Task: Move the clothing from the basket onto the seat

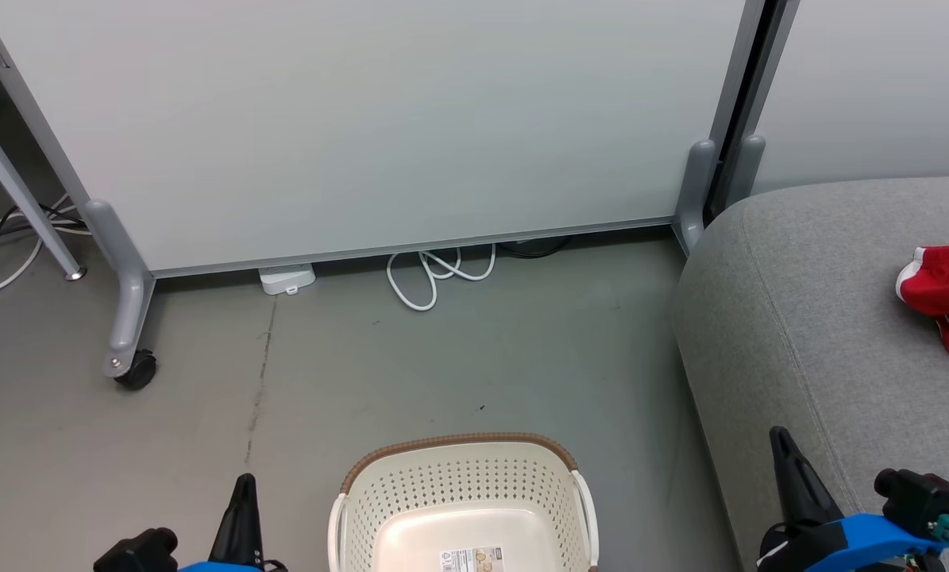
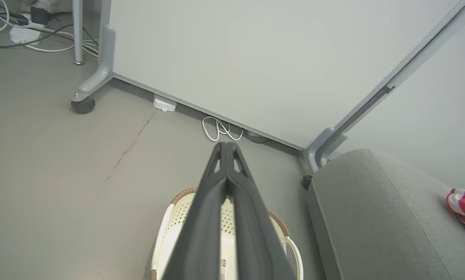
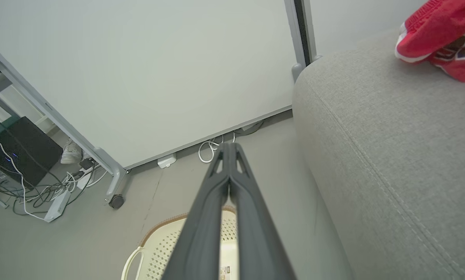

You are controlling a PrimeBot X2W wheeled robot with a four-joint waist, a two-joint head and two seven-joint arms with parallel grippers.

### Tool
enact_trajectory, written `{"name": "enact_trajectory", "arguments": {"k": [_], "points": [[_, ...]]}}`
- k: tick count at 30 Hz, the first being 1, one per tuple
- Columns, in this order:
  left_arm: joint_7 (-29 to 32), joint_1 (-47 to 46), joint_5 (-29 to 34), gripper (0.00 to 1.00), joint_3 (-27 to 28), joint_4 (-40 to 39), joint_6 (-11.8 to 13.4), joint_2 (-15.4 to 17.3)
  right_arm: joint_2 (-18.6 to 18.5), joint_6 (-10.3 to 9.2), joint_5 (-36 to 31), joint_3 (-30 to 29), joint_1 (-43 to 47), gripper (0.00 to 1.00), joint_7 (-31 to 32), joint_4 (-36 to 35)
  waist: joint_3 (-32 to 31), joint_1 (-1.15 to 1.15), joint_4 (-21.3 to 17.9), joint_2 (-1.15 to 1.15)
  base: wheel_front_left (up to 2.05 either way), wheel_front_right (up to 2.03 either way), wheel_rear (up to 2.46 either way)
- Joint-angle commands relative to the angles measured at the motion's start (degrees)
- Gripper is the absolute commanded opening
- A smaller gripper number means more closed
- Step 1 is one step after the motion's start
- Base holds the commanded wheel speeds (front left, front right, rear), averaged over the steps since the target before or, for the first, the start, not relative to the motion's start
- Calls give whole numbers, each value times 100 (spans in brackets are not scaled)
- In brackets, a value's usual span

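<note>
Clothing (image 1: 944, 295) lay in a red heap on the seat (image 1: 792, 334), at the far right edge of the head view and well apart from the basket (image 1: 462, 477). The basket stood on the grey floor (image 1: 442, 357) to the left of the seat, its bare bottom and label (image 1: 472, 558) showing. From the head camera I saw my left gripper (image 1: 244, 481) at the lower left beside the basket and my right gripper (image 1: 779, 435) at the lower right, in front of the seat's edge. Each showed as one dark spike, so I read the jaws from the wrists. In the left wrist view both fingers met at the tips, clenched on nothing, above the basket's brown rim, and the right wrist view gave the same pinched pair. The right wrist camera gave me the closest look at the clothing, with white trim and dark markings among the red folds. Off to its left it showed a black box (image 3: 22, 151), a shoe (image 3: 71, 152) and tangled cables (image 3: 41, 190) beyond the partition (image 1: 363, 119). The head view gave a looped white cable (image 1: 434, 278) and a small white box (image 1: 287, 279) at the partition's lower edge, and a caster (image 1: 136, 369) under its foot.
</note>
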Motion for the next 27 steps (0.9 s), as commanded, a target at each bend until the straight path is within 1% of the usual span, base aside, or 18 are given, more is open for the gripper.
{"name": "enact_trajectory", "arguments": {"k": [1, 13, 27], "points": [[37, -207, -185, 0, 57, -124, -8, 10, -16, 0, 211, -23, -160, 0, 45, -110, 1, 0, 0, 0, 0, 0, 0], [313, -321, -1197, 0, 197, -275, -13, 8, -21, 1, 1342, -74, -245, 0, 247, -145, 15, 0, -10, 0, 0, 0, 0], [596, -430, -2221, 0, 340, -426, -19, 7, -27, 1, 2484, -129, -333, 0, 457, -176, 32, 0, -21, 0, 0, 0, 0]]}}
